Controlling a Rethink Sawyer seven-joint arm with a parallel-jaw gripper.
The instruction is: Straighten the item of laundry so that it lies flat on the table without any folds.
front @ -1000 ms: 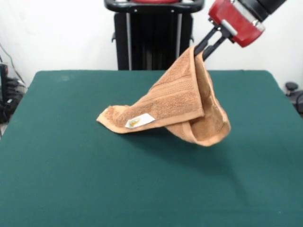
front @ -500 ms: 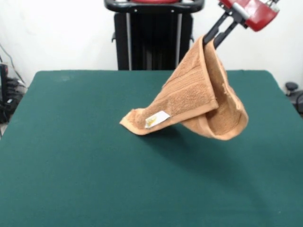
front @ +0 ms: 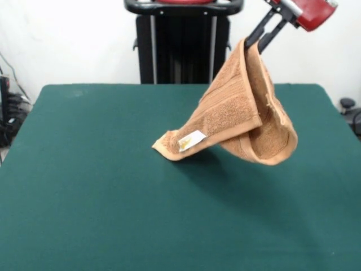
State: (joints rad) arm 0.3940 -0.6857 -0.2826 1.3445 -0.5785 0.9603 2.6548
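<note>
The light orange-tan terry towel (front: 237, 118) hangs folded from my gripper (front: 254, 46), which is shut on its top corner at the upper right of the front view. The towel drapes down and to the left. Its lower left corner, with the small white label (front: 191, 140), is at or just above the dark green table (front: 84, 186); I cannot tell if it touches. A looped fold hangs at the lower right. Woven band stripes run across the front face.
The robot's black pedestal (front: 183, 42) stands behind the table's far edge. Dark equipment shows past the table's left edge (front: 8, 113) and a small dark object past its right edge (front: 350, 107).
My gripper has risen and moved right with the towel. The towel's trailing corner with the label has been dragged right across the table, and more of the cloth has come off the surface.
</note>
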